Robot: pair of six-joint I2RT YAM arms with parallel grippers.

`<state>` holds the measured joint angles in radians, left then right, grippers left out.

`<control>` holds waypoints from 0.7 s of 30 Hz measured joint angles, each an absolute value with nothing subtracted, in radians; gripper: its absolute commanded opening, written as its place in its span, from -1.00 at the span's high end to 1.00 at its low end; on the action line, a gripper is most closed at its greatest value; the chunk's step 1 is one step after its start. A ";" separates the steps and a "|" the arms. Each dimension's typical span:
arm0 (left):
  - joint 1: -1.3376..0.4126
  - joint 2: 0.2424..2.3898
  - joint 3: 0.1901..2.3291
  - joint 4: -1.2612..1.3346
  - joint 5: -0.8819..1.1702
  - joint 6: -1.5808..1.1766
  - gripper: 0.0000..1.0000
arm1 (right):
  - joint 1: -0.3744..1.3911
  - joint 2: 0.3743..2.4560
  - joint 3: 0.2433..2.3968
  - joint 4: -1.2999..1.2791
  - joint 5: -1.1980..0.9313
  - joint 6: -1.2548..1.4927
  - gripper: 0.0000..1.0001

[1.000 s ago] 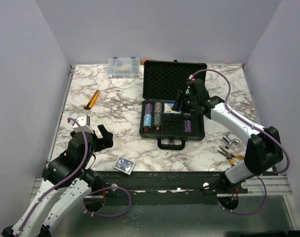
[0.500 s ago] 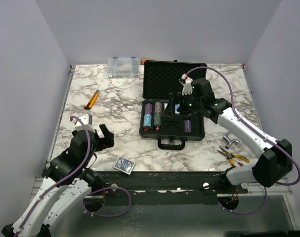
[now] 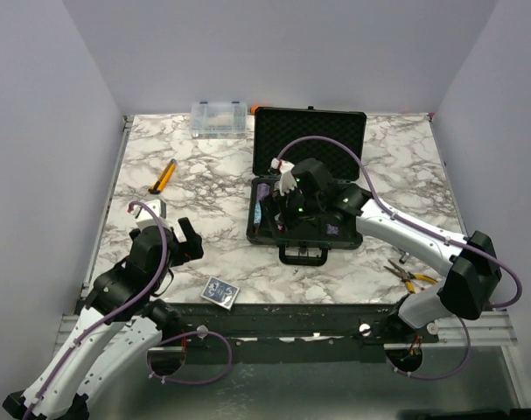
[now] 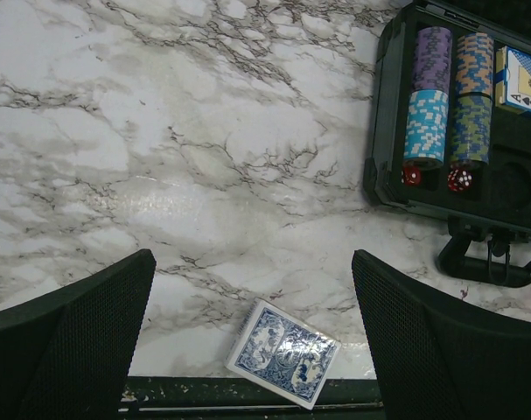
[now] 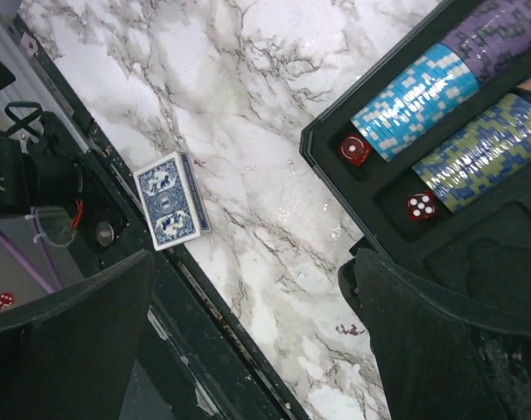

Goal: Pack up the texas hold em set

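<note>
Texas hold em set pieces are sitting mostly inside the black hard case (image 4: 380,122), which is lying open right of center on the marble table (image 3: 204,175). Its foam-lined lid (image 3: 309,140) is standing up at the far side, and its handle (image 4: 488,258) is pointing toward the near edge.

In the slotted tray (image 4: 510,188), 4 chip stacks are lying on their sides in 2 rows at the left, with more purple chips at the right. A purple stack (image 4: 432,59) is lying end to end with a light blue stack (image 4: 425,127). Beside them, an orange-and-blue stack (image 4: 474,63) is meeting a green-and-blue stack (image 4: 471,129). 2 red dice (image 4: 411,176) are resting at the near ends of those rows. 1 blue-white card deck (image 4: 523,80) is sitting in the tray just right of those 2 rows.

A 2nd deck (image 3: 220,292) is lying loose by the table's near edge, well apart from the case and to its left.

The left gripper (image 3: 186,241) is hovering over bare marble near that loose deck, its jaws spread wide and gripping nothing. The right gripper (image 5: 252,262) is hanging over the case's near-left corner, also spread wide and holding nothing.

A clear organizer box (image 3: 219,118) is sitting at the far edge, an orange-handled tool (image 3: 164,177) is lying at the left, and pliers (image 3: 411,278) are lying right of the case.
</note>
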<state>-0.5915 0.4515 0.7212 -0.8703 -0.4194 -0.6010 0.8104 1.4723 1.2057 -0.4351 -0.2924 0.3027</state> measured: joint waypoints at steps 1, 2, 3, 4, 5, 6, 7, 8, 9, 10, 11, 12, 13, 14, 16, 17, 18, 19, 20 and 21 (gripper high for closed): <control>-0.591 0.452 0.721 -0.870 -0.420 -0.601 -0.86 | 0.820 1.479 1.206 -0.430 -0.293 0.302 -1.00; -0.591 0.452 0.721 -0.870 -0.420 -0.601 -0.86 | 0.827 1.484 1.206 -0.425 -0.294 0.300 -1.00; -0.591 0.452 0.721 -0.870 -0.420 -0.602 -0.86 | 0.833 1.488 1.206 -0.418 -0.294 0.297 -1.00; -0.591 0.452 0.721 -0.870 -0.422 -0.603 -0.85 | 0.841 1.491 1.206 -0.410 -0.297 0.294 -1.00; -0.591 0.452 0.721 -0.871 -0.424 -0.604 -0.85 | 0.849 1.492 1.206 -0.400 -0.300 0.293 -1.00; -0.591 0.452 0.721 -0.871 -0.432 -0.608 -0.85 | 0.856 1.493 1.206 -0.390 -0.300 0.290 -1.00; -0.591 0.452 0.721 -0.871 -0.437 -0.611 -0.84 | 0.866 1.493 1.206 -0.377 -0.299 0.288 -1.00; -0.591 0.452 0.721 -0.872 -0.443 -0.616 -0.84 | 0.880 1.493 1.206 -0.366 -0.297 0.286 -1.00; -0.591 0.453 0.721 -0.875 -0.450 -0.621 -0.84 | 0.895 1.494 1.206 -0.357 -0.295 0.283 -1.00; -0.591 0.454 0.721 -0.878 -0.456 -0.625 -0.84 | 0.916 1.496 1.206 -0.347 -0.285 0.277 -1.00; -0.591 0.457 0.721 -0.883 -0.463 -0.633 -0.84 | 0.939 1.501 1.206 -0.339 -0.278 0.270 -1.00; -0.591 0.461 0.722 -0.886 -0.466 -0.636 -0.83 | 0.963 1.509 1.206 -0.331 -0.271 0.263 -1.00; -0.591 0.465 0.722 -0.889 -0.470 -0.639 -0.83 | 0.985 1.518 1.206 -0.326 -0.266 0.258 -1.00; -0.591 0.470 0.722 -0.893 -0.474 -0.643 -0.84 | 1.004 1.529 1.206 -0.320 -0.260 0.252 -1.00; -0.591 0.474 0.722 -0.902 -0.480 -0.648 -0.84 | 1.037 1.548 1.205 -0.308 -0.251 0.240 -1.00; -0.591 0.473 0.722 -0.905 -0.482 -0.650 -0.84 | 1.053 1.557 1.205 -0.304 -0.248 0.233 -1.00; -0.591 0.471 0.722 -0.908 -0.485 -0.651 -0.84 | 1.069 1.562 1.203 -0.296 -0.243 0.227 -1.00; -0.591 0.470 0.722 -0.909 -0.487 -0.653 -0.84 | 1.085 1.564 1.199 -0.287 -0.239 0.220 -1.00; -0.591 0.469 0.722 -0.909 -0.488 -0.654 -0.83 | 1.100 1.565 1.195 -0.276 -0.231 0.213 -1.00; -0.591 0.467 0.722 -0.910 -0.488 -0.654 -0.84 | 1.113 1.565 1.190 -0.263 -0.225 0.205 -1.00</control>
